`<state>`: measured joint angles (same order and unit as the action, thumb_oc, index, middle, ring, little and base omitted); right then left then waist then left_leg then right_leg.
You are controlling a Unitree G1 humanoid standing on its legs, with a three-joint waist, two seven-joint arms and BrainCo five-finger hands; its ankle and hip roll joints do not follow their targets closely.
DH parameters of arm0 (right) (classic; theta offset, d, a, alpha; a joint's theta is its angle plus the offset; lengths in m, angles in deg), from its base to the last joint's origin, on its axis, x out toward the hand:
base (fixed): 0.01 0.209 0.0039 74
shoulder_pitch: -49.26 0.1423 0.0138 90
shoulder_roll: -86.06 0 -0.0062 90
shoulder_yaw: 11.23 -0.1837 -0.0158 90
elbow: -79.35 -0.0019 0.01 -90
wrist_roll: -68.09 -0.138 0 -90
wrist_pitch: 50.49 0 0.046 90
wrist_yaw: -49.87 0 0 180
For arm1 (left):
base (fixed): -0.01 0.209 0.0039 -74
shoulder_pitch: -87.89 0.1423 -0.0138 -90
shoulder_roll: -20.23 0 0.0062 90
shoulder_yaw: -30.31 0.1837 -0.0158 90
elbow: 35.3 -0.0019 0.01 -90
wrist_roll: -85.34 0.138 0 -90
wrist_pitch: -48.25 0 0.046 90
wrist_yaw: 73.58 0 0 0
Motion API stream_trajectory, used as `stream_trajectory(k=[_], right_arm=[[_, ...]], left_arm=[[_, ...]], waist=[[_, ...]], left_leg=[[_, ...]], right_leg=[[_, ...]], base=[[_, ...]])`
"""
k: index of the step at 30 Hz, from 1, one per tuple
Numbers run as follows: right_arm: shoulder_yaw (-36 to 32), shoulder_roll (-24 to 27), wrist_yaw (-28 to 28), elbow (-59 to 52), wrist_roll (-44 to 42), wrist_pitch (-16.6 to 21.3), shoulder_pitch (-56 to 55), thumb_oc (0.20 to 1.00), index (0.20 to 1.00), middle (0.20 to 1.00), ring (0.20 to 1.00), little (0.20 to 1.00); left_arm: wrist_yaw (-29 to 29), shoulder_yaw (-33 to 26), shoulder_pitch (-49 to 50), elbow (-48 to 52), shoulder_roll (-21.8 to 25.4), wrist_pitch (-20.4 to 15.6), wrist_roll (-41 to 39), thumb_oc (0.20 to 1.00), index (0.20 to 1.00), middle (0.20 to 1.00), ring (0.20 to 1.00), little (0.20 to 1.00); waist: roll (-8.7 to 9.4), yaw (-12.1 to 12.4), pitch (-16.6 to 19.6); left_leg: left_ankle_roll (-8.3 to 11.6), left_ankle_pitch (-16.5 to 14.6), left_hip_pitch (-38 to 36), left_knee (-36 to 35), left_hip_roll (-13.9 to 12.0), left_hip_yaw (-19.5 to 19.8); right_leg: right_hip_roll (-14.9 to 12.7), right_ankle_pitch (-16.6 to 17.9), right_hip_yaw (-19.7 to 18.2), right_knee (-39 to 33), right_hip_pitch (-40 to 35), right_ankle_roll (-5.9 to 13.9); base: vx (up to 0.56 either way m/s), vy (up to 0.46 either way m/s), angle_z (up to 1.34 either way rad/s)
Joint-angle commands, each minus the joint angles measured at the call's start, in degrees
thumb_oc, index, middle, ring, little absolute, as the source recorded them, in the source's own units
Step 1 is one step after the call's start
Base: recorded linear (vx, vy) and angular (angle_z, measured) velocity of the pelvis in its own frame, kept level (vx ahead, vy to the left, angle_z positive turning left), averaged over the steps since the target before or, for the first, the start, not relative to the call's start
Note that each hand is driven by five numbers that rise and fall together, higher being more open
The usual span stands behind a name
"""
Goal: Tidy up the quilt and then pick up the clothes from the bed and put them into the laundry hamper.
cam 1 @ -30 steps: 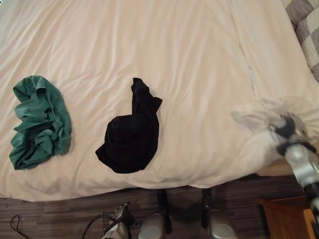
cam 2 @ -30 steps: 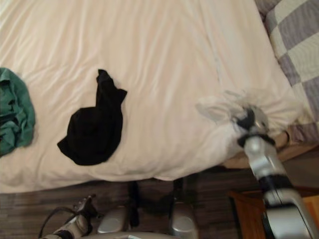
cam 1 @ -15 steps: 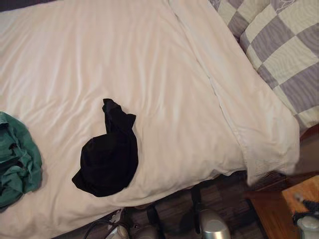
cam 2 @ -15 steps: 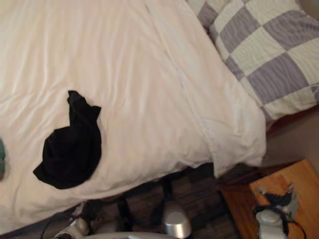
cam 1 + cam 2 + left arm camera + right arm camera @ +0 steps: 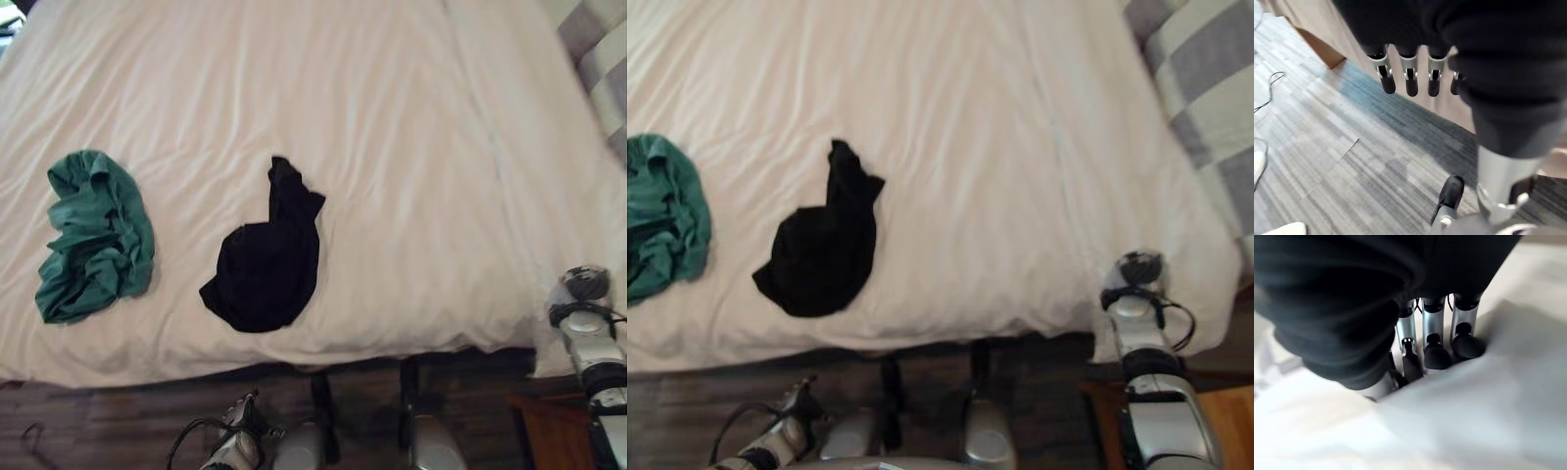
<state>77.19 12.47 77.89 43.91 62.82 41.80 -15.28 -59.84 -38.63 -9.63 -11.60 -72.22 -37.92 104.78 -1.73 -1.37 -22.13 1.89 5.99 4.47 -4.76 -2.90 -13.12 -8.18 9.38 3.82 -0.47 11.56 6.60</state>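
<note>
The bed (image 5: 98,362) before you is covered by the pale quilt (image 5: 392,147), with a green garment (image 5: 93,235) and a black garment (image 5: 265,269) lying apart near its front edge. Both look light, limp and bunchy, so take each by its thickest fold. Your right hand (image 5: 1435,340) is at the quilt's corner, fingers (image 5: 1465,343) curled into the cloth. Your left hand (image 5: 1415,73) hangs over the floor (image 5: 1327,161), fingers relaxed, holding nothing.

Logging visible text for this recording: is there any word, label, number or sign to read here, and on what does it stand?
None. The white quilt, the green garment, the black garment and the checked pillow show no print, tag or label. The floor carries no readable marking.
</note>
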Motion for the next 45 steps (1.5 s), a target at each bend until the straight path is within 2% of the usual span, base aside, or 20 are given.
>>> stream_trajectory(k=[1, 11, 12, 13, 18, 19, 22, 24, 25, 29, 30, 32, 36, 38, 39, 40, 42, 43, 44, 45], right_arm=[[-0.8, -1.4, -2.5, 10.1, -6.4, -3.4, -1.8, 0.200, 0.200, 0.200, 0.200, 0.200], [-0.9, -13.7, -11.0, 22.4, -2.1, -7.3, -20.6, 0.200, 0.200, 0.200, 0.200, 0.200], [-0.9, -13.7, -11.0, 22.4, -2.1, -7.3, -20.6, 0.260, 0.260, 0.260, 0.260, 0.260], [2.7, -16.0, -13.4, 24.9, 1.9, -8.0, -21.9, 1.000, 1.000, 1.000, 1.000, 1.000], [6.2, -18.1, -14.2, 24.9, 5.0, -7.4, -22.0, 1.000, 1.000, 1.000, 1.000, 1.000], [9.0, -19.7, -15.1, 23.8, 6.8, -7.4, -21.7, 1.000, 1.000, 1.000, 1.000, 1.000], [10.7, -18.9, -14.6, 21.2, 7.1, -6.7, -19.1, 1.000, 1.000, 1.000, 1.000, 1.000], [10.5, -18.3, -14.6, 20.6, 6.8, -6.6, -18.5, 1.000, 1.000, 1.000, 1.000, 1.000], [9.7, -17.5, -14.2, 19.8, 5.4, -6.2, -17.7, 1.000, 1.000, 1.000, 1.000, 1.000], [9.3, -17.8, -14.8, 19.6, 3.6, -5.7, -17.8, 1.000, 1.000, 1.000, 1.000, 1.000], [9.0, -18.0, -15.3, 20.4, 3.8, -6.0, -18.5, 1.000, 1.000, 1.000, 1.000, 1.000], [8.9, -18.4, -15.4, 20.9, 4.2, -6.1, -19.1, 1.000, 1.000, 1.000, 1.000, 1.000], [6.7, -18.0, -16.2, 22.4, 4.4, -6.2, -23.0, 1.000, 1.000, 1.000, 1.000, 1.000], [5.5, -17.6, -16.6, 23.9, 5.2, -6.3, -24.4, 1.000, 1.000, 1.000, 1.000, 1.000], [5.5, -17.6, -16.6, 23.9, 5.2, -6.3, -24.5, 1.000, 1.000, 1.000, 1.000, 1.000], [4.8, -17.5, -16.9, 24.2, 6.6, -6.6, -24.5, 1.000, 1.000, 1.000, 1.000, 1.000], [5.7, -18.4, -16.9, 23.1, 6.7, -7.1, -23.7, 1.000, 1.000, 1.000, 1.000, 1.000], [6.2, -18.8, -16.9, 22.3, 6.8, -7.1, -23.3, 1.000, 1.000, 1.000, 1.000, 1.000], [8.8, -19.3, -17.4, 20.0, 7.4, -6.4, -22.4, 1.000, 1.000, 1.000, 1.000, 1.000], [8.9, -19.3, -17.4, 20.0, 7.4, -6.4, -22.4, 1.000, 1.000, 1.000, 1.000, 1.000]], left_arm=[[2.6, 1.0, -4.6, -3.3, 1.1, -0.4, -2.4, 1.000, 1.000, 1.000, 1.000, 1.000], [1.0, 0.3, -2.5, -5.8, 0.9, 0.2, 1.2, 1.000, 1.000, 1.000, 1.000, 1.000], [1.0, 0.3, -2.5, -5.8, 0.9, 0.2, 1.2, 1.000, 1.000, 1.000, 1.000, 1.000], [-0.3, 0.3, -2.7, -5.8, 1.3, -0.4, 0.9, 1.000, 1.000, 1.000, 1.000, 1.000], [-1.1, -0.3, -2.1, -5.6, 1.8, -0.5, -0.6, 1.000, 1.000, 1.000, 1.000, 1.000], [-1.6, -0.6, -1.3, -5.3, 1.5, -0.9, -0.3, 1.000, 1.000, 1.000, 1.000, 1.000], [-0.6, -2.1, -0.1, -4.4, 0.6, -1.9, -2.0, 1.000, 1.000, 1.000, 1.000, 1.000], [-0.5, -2.4, -0.4, -4.0, 0.2, -1.9, -2.8, 1.000, 1.000, 1.000, 1.000, 1.000], [-0.3, -2.8, -0.6, -4.5, -0.3, -2.0, -3.4, 1.000, 1.000, 1.000, 1.000, 1.000], [0.4, -3.7, 0.3, -6.1, -0.4, -1.8, -3.7, 1.000, 1.000, 1.000, 1.000, 1.000], [0.7, -4.7, 0.8, -6.9, -0.6, -1.8, -4.5, 1.000, 1.000, 1.000, 1.000, 1.000], [0.7, -5.1, 1.2, -7.4, -0.6, -1.8, -4.4, 1.000, 1.000, 1.000, 1.000, 1.000], [0.1, -4.1, 1.2, -7.8, -0.6, -2.2, -3.3, 1.000, 1.000, 1.000, 1.000, 1.000], [-1.0, -2.2, 0.8, -7.4, -0.7, -2.6, -1.7, 1.000, 1.000, 1.000, 1.000, 1.000], [-1.0, -2.1, 0.8, -7.3, -0.7, -2.6, -1.7, 1.000, 1.000, 1.000, 1.000, 1.000], [-1.7, -0.1, -1.0, -6.5, -0.2, -2.8, -0.1, 1.000, 1.000, 1.000, 1.000, 1.000], [-2.6, 1.1, -2.0, -5.9, 0.8, -2.7, 2.0, 1.000, 1.000, 1.000, 1.000, 1.000], [-2.6, 1.2, -2.1, -5.6, 1.3, -2.6, 2.3, 1.000, 1.000, 1.000, 1.000, 1.000], [-3.5, 1.7, -2.4, -4.9, 2.1, -2.5, 2.6, 1.000, 1.000, 1.000, 1.000, 1.000], [-3.5, 1.7, -2.4, -4.9, 2.1, -2.5, 2.6, 1.000, 1.000, 1.000, 1.000, 1.000]], waist=[[1.19, -0.6, -3.5], [3.49, -4.1, 1.5], [3.51, -4.2, 1.5], [3.11, -3.8, 2.0], [2.52, -2.3, 3.8], [3.98, -0.3, 5.4], [3.14, 1.8, 5.7], [2.63, 2.1, 5.4], [2.49, 1.6, 4.2], [3.06, 0.3, 4.9], [2.88, -1.2, 6.0], [2.50, -1.7, 7.1], [1.28, -3.4, 9.6], [0.65, -4.0, 11.0], [0.68, -4.0, 11.1], [1.42, -4.0, 11.5], [3.01, -4.3, 10.8], [3.04, -4.2, 10.3], [2.70, -4.1, 9.1], [2.71, -4.0, 9.1]], left_leg=[[2.56, -7.1, 3.0, 6.4, -2.2, -1.5], [1.68, -6.4, -2.0, -0.2, -0.4, -2.3], [1.68, -6.4, -2.0, -0.2, -0.4, -2.3], [1.60, -5.1, -2.0, -0.2, -2.0, -2.6], [0.48, -4.1, -2.4, -0.2, -2.9, -2.8], [0.71, -3.1, -1.4, -0.2, -1.2, -2.1], [1.83, -2.0, 2.4, 4.1, -0.3, -2.9], [2.93, -2.2, 4.1, 6.7, -0.8, -3.1], [4.49, -5.9, 4.1, 12.1, -1.8, -4.9], [3.50, -11.6, 1.2, 18.7, -2.7, -1.9], [4.05, -11.9, -2.8, 18.1, -6.2, -1.0], [4.55, -10.6, -5.0, 15.3, -8.3, -1.4], [8.98, 0.6, -6.3, 2.8, -20.1, -2.1], [10.83, -0.1, -6.9, -0.2, -20.9, -4.0], [10.81, -0.1, -6.8, -0.2, -20.8, -3.9], [11.69, -2.4, -5.4, -0.2, -18.1, -2.8], [10.07, -4.0, -5.5, -0.2, -14.6, -3.9], [9.11, -4.5, -5.7, -0.2, -13.8, -5.3], [7.17, -5.3, -6.5, -0.2, -12.4, -8.1], [7.18, -5.3, -6.6, -0.2, -12.4, -8.2]], right_leg=[[-2.6, -12.3, -1.5, 8.2, 1.9, 3.93], [-3.5, -9.5, -0.9, 4.3, -1.4, 6.02], [-3.5, -9.5, -0.9, 4.4, -1.4, 6.02], [-0.9, -14.0, -0.7, 12.0, -1.4, 5.16], [4.8, -20.8, -0.8, 27.6, -4.1, 3.12], [5.9, -23.2, 0.5, 16.4, -12.6, 0.53], [6.3, -21.7, -0.6, 3.8, -17.1, -1.01], [6.0, -21.3, -0.3, 2.8, -16.9, -1.42], [4.1, -20.3, 1.2, 1.3, -16.8, -1.65], [0.7, -16.9, 2.5, 0.9, -15.3, -0.64], [-1.3, -16.1, 3.5, 0.3, -14.8, 0.47], [-2.0, -16.1, 3.9, 0.2, -14.3, 1.08], [-8.9, -14.0, 6.0, -1.7, -13.5, 5.31], [-11.5, -12.4, 8.1, -3.0, -14.2, 7.03], [-11.5, -12.3, 8.2, -3.1, -14.2, 7.08], [-14.6, -7.3, 8.9, -4.2, -14.6, 8.40], [-17.5, -0.9, 7.4, -2.2, -11.6, 8.40], [-17.4, -2.0, 7.7, 0.4, -9.2, 7.46], [-13.4, -6.6, 8.9, 7.5, -6.7, 5.63], [-13.4, -6.8, 8.8, 7.7, -6.6, 5.62]], base=[[-0.09, 0.098, -0.05], [-0.02, 0.081, 0.08], [-0.20, 0.043, 0.08], [-0.20, 0.037, 0.06], [-0.17, -0.039, -0.04], [-0.04, -0.165, -0.17], [-0.18, -0.119, -0.25], [-0.28, 0.018, 0.02], [-0.38, 0.127, 0.37], [-0.24, 0.189, 0.32], [-0.09, 0.205, 0.32], [-0.08, 0.353, 0.52], [-0.06, 0.625, 0.54], [0.02, 0.626, 0.48], [0.03, 0.825, 0.45], [0.00, 0.576, 0.66], [-0.02, 0.672, 0.64], [-0.10, 0.709, 0.15], [-0.10, 0.472, 0.04], [-0.11, 0.671, -0.30]])
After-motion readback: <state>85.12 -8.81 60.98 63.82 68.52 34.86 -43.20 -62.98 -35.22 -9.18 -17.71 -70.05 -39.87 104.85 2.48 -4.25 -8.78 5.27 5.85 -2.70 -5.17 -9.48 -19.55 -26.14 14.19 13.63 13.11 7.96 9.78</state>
